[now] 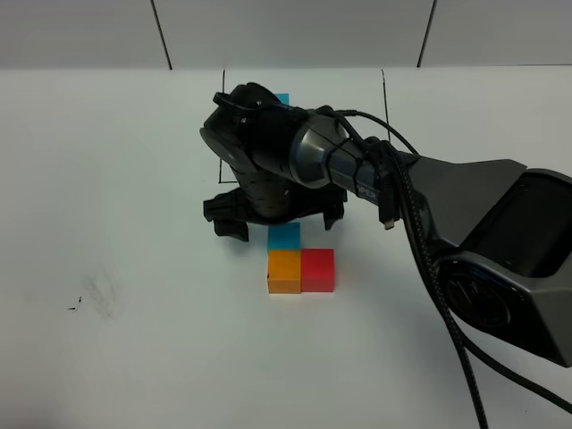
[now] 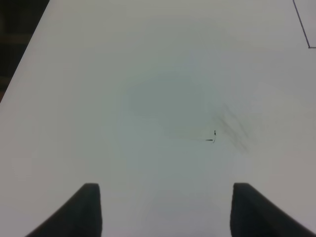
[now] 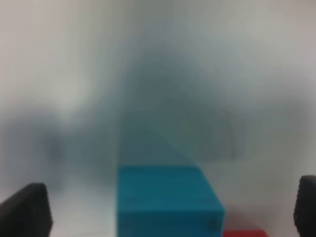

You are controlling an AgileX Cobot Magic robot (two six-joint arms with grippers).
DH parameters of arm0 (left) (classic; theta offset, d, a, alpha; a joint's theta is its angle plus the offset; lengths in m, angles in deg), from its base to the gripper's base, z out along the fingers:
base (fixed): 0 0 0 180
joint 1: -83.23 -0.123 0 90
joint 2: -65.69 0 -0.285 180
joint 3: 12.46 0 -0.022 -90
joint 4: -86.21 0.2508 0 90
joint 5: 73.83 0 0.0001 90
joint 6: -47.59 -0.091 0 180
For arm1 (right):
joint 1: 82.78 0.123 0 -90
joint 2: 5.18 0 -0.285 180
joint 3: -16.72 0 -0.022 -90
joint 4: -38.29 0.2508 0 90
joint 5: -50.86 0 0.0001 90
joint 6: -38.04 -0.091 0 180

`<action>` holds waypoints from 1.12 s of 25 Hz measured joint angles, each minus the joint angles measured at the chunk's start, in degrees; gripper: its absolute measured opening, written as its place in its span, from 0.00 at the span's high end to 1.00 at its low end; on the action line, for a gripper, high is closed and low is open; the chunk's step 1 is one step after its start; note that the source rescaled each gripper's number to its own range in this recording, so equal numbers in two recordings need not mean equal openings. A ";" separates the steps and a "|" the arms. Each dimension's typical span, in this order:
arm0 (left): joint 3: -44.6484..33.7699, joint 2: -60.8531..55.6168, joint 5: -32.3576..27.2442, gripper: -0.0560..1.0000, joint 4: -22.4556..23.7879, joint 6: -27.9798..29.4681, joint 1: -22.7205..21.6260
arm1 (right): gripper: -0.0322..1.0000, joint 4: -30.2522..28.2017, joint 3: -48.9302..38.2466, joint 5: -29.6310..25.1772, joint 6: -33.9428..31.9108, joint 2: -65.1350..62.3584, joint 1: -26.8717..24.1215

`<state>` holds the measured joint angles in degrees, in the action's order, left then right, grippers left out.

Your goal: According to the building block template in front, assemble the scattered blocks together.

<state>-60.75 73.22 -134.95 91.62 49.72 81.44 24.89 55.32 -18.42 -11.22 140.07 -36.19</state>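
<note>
The plain white desk [image 1: 107, 357] fills nearly the whole exterior high view. Reaching in from the right edge of that frame, the dark grey right arm [image 1: 465, 223] stretches to the centre, where its black right claw [image 1: 279, 216] hangs with jaws spread wide apart, gripping nothing, just above the blocks. In the right wrist view this right claw [image 3: 170, 212] shows 2 dark fingertips [image 3: 24, 210] at the lower corners, well clear of the cube between them.

A thin black drawn rectangle outline [image 1: 384, 89] sits upper centre, mostly hidden by the arm; 1 sky-blue corner of the block template [image 1: 282, 99] peeks out above the wrist.

Just below centre, 3 small plain cubes lie joined in an L: the sky-blue cube [image 1: 284, 236] touching the orange cube [image 1: 285, 272] beneath it, the red cube [image 1: 317, 270] touching the orange one's right side.

In the left wrist view, the left claw [image 2: 165, 210] hovers over bare desk, jaws apart, empty.
</note>
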 joint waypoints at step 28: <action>0.00 0.00 0.00 0.74 0.00 0.00 0.00 | 0.00 -0.44 15.27 -0.70 61.26 -34.82 -47.43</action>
<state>-60.75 73.22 -134.95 91.62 49.72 81.44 24.45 70.59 -19.12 50.05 105.25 -83.62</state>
